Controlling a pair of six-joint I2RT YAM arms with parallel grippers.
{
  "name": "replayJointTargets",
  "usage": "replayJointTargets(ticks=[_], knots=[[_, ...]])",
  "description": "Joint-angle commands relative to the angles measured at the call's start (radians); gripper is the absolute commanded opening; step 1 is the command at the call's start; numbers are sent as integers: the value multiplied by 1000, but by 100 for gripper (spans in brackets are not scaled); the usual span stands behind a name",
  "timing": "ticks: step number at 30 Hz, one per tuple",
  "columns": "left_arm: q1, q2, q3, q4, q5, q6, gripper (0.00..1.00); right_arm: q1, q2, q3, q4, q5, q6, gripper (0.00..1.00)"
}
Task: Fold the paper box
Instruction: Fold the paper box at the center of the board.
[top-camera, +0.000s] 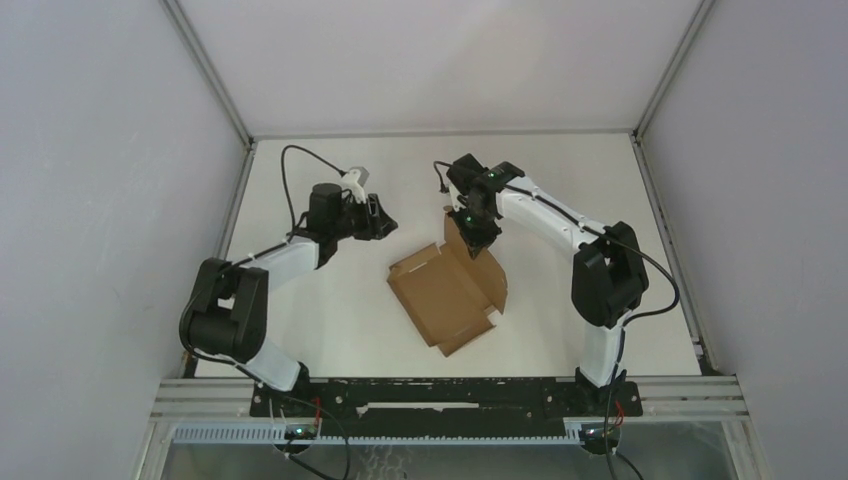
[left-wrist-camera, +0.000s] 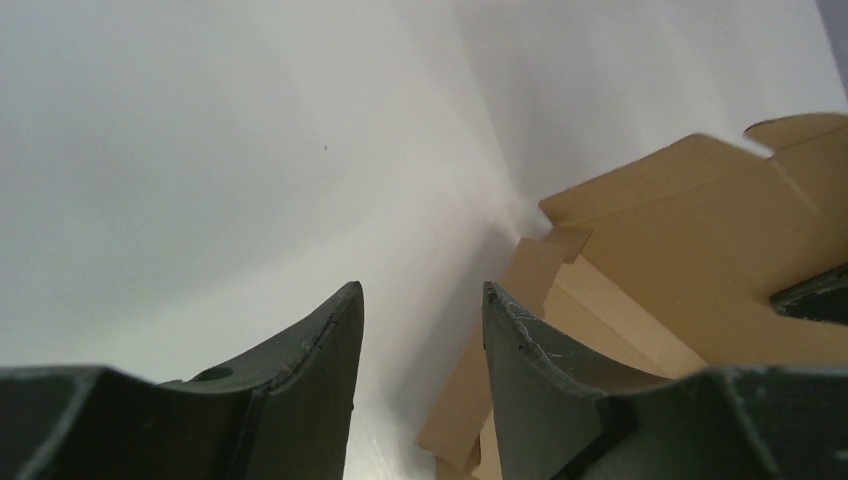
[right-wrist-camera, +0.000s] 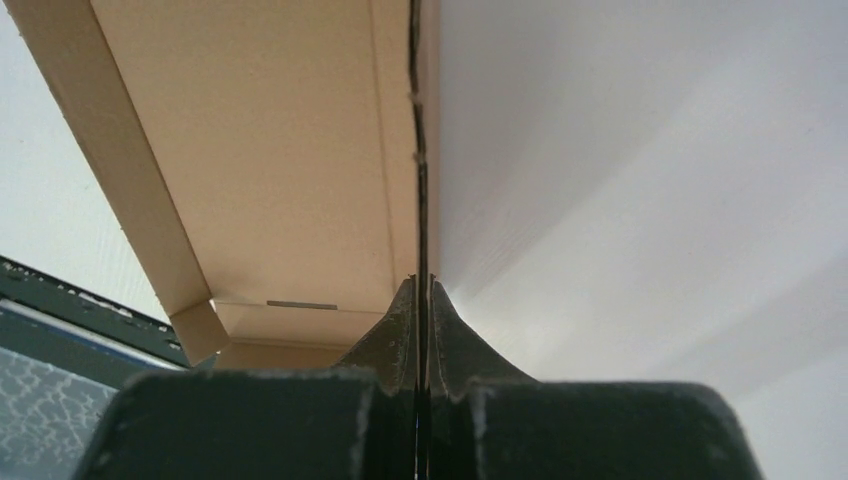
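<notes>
The paper box (top-camera: 447, 295) is a brown die-cut cardboard sheet lying near the table's middle, its far flap raised. My right gripper (top-camera: 474, 243) is shut on that raised flap's edge; in the right wrist view the flap (right-wrist-camera: 300, 160) runs edge-on between the closed fingers (right-wrist-camera: 400, 330). My left gripper (top-camera: 385, 224) is open and empty, hovering left of the box's far corner, apart from it. In the left wrist view the box (left-wrist-camera: 690, 240) shows to the right beyond the spread fingers (left-wrist-camera: 320, 360).
White table (top-camera: 330, 320) enclosed by white walls with aluminium frame posts. A dark rail (top-camera: 440, 395) runs along the near edge by the arm bases. A cable loops above the left arm (top-camera: 290, 160).
</notes>
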Motion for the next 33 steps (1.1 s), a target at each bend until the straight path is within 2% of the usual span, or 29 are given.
replayJointTargets(ticks=[1,14,22,33], knots=[[-41,9,13,-77,-60,-12,52,16,-34,11,28,88,-2,0],[-56,-36,-3,-257,-216,-118,50,64,-117,-12,76,351,-6,0],[-73,32,2,-268,-186,-170,50,108,-78,15,92,407,7,0],[-168,54,19,-250,-171,-222,49,118,-52,36,99,399,41,0]])
